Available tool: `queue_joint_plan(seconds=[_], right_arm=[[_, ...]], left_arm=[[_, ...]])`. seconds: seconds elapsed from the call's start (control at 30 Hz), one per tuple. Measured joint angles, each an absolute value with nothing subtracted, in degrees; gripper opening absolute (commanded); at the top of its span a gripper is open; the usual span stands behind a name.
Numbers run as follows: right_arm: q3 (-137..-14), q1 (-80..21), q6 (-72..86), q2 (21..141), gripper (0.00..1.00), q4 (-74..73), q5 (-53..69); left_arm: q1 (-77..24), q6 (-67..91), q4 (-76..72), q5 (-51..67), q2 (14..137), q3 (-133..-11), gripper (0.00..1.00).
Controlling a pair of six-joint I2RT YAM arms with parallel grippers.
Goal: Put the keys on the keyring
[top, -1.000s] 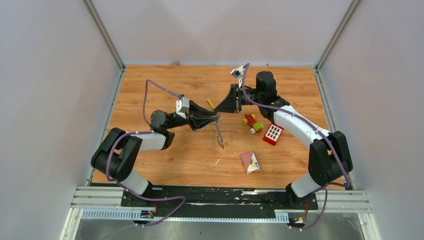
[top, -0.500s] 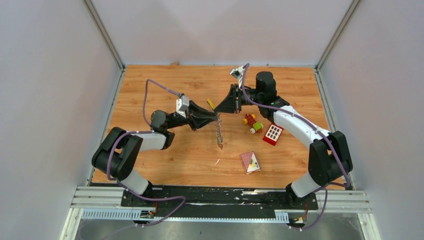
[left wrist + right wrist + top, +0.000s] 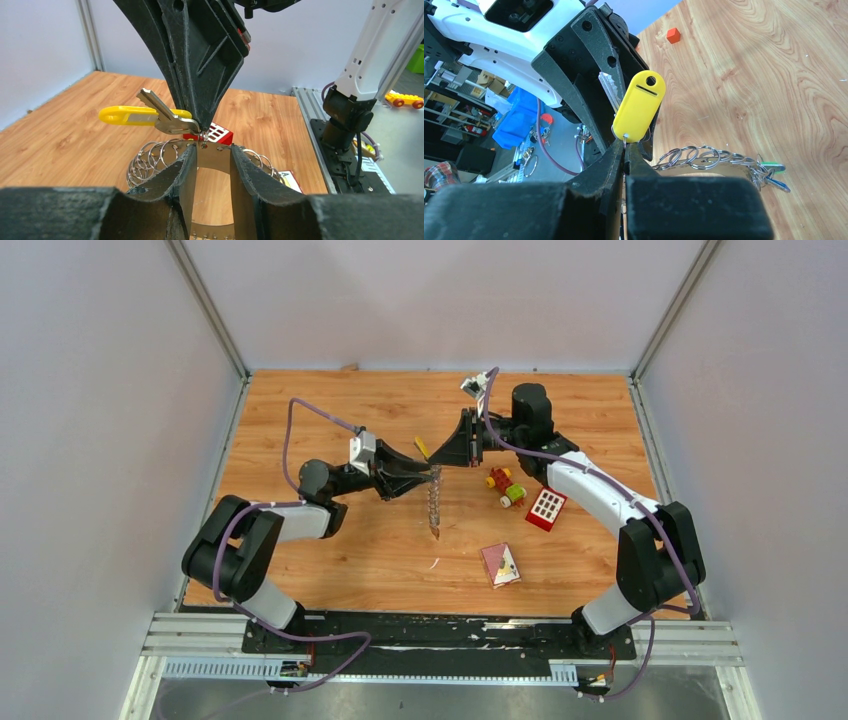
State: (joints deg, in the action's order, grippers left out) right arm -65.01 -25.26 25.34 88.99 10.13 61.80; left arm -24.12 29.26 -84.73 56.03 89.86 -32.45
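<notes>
The table (image 3: 390, 560) shows warm orange-brown wood grain. The left end effector (image 3: 213, 152) and the right end effector (image 3: 624, 147) are both matt black, on white-and-black arms (image 3: 590, 490) with purple cables (image 3: 288, 445). The key (image 3: 165, 112) is silver, its tag (image 3: 639, 106) bright yellow. The keyring (image 3: 150, 160) is shiny silver wire loops. The block (image 3: 546, 508) is red with white buttons, the toy (image 3: 506, 487) yellow, red and green, the card (image 3: 500, 564) pink and white

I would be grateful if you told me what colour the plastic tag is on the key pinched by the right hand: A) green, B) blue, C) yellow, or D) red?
C: in the right wrist view, a yellow tag stands just above the closed right hand, alongside the silver key it belongs to.
</notes>
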Motion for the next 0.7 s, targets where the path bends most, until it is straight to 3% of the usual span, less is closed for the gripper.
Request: queue_joint_plan(seconds=[0.7], right_arm=[[-64.9, -25.0, 25.3, 89.0, 0.00, 10.4, 61.6]], left_arm=[[-24.6, 31.4, -84.7, 55.5, 91.5, -35.0, 0.25]])
